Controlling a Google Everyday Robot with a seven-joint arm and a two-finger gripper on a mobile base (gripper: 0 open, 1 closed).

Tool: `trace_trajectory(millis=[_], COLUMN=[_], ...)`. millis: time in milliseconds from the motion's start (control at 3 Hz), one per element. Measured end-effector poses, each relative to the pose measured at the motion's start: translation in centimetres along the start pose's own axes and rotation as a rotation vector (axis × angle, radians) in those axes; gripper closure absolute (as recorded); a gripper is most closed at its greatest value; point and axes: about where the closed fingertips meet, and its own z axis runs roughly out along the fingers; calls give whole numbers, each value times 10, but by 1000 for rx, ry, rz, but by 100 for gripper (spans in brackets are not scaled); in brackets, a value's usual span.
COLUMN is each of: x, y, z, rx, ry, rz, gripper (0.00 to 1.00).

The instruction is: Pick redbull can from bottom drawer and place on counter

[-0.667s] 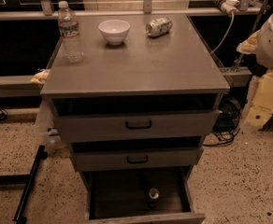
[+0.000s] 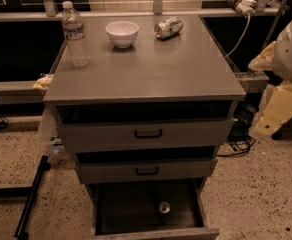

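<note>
Redbull can (image 2: 164, 208): upright on the floor of the bottom drawer, right of its middle, silver top facing up.
Bottom drawer (image 2: 126, 211): pulled out, dark inside, lowest of the three.
Upper drawers: top drawer (image 2: 111, 136) and middle drawer (image 2: 111, 173) each pulled out a little, black handles showing.
Worktop (image 2: 151, 74): flat grey metal top of the cabinet.
Back row on the worktop: water bottle (image 2: 75, 34) upright at the left, white bowl (image 2: 122, 33) in the middle, dented silver can (image 2: 168, 27) on its side to the right.
End effector (image 2: 266, 126): at the low end of the pale arm (image 2: 291, 49) by the right edge, beside the cabinet, well apart from the Redbull can; whether spread or pressed together, cannot tell.
</note>
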Motion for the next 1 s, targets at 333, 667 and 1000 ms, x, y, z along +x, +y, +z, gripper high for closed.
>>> trace_trajectory(millis=[333,667,1000], x=[-4,-12,-30], y=[18,51,95], z=[40,112,195], rx=[-46,-125,-223], ry=[-81,-195,-301], rz=[32,93,123], gripper=[42,66,89])
